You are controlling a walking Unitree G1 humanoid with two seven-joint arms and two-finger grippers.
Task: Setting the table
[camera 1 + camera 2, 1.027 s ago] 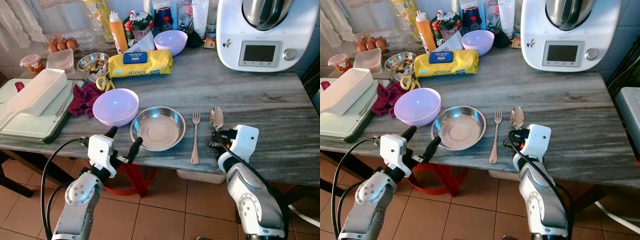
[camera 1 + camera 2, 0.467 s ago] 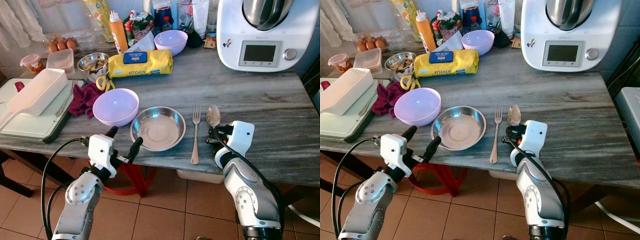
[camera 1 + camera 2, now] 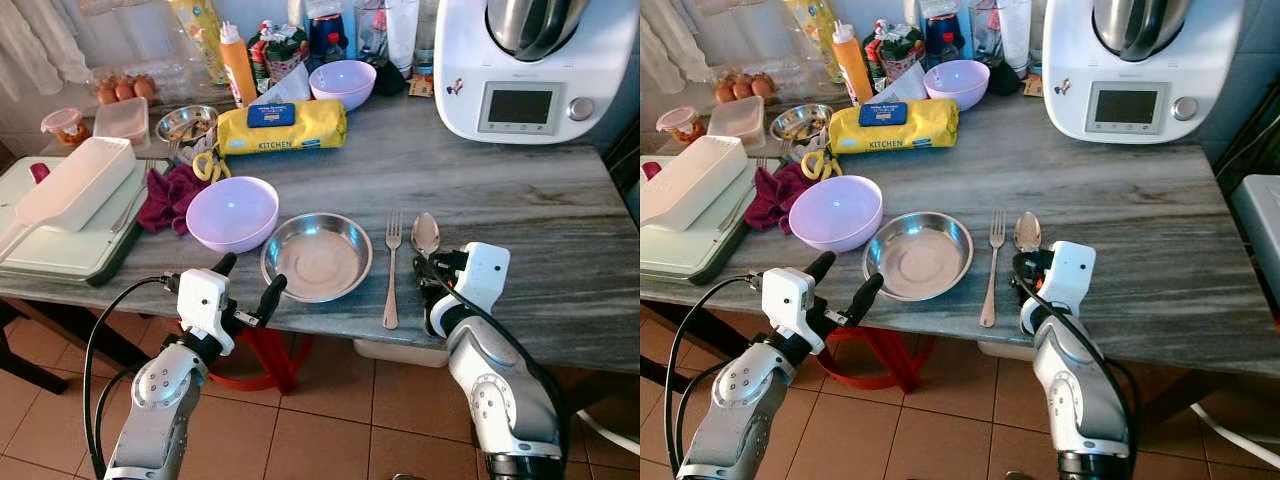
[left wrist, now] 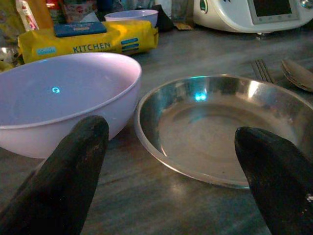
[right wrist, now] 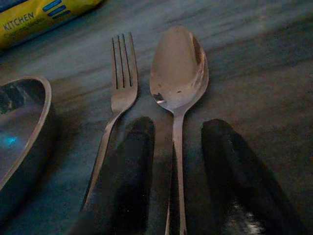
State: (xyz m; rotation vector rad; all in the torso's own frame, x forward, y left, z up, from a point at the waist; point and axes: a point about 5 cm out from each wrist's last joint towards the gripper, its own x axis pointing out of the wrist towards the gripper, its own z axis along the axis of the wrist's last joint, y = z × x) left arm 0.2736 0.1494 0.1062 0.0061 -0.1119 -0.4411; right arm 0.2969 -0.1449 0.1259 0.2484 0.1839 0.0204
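Observation:
A spoon (image 3: 425, 233) and a fork (image 3: 391, 270) lie side by side on the grey table (image 3: 520, 220), right of a shallow steel plate (image 3: 316, 257). A lilac bowl (image 3: 232, 213) stands left of the plate. My right gripper (image 3: 432, 272) rests at the table's front edge, open, its fingers (image 5: 137, 161) lying on either side of the spoon's handle with small gaps. My left gripper (image 3: 250, 275) is open and empty, hovering just off the front edge, facing the gap between bowl (image 4: 63, 93) and plate (image 4: 220, 127).
A white kitchen appliance (image 3: 520, 60) stands at the back right. A yellow pack (image 3: 280, 125), a second lilac bowl (image 3: 342, 82), bottles and a small steel bowl (image 3: 185, 122) crowd the back. A white container on a board (image 3: 70, 185) and a maroon cloth (image 3: 170, 195) lie left.
My right gripper and the spoon have shifted slightly left, closer to the fork. The left arm has not moved.

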